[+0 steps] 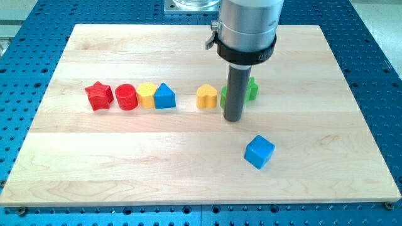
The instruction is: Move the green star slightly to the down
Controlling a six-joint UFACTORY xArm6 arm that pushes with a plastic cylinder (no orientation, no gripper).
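Plainly, we had no hand to open or close; our rod gripped nothing, and my tip (233, 118) stood right in front of the green block to the left of the green star (250, 90), mostly hiding it. A yellow heart (206, 96) sat just to that block's left, a blue cube (259, 151) lower down on the wooden board (188, 163).

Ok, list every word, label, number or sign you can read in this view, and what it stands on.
None: no readable text anywhere in this view.
The blocks, from the red star to the blue cube, have plain faces.
The wooden board carries no markings.
The metal collar above my tip shows no legible label.
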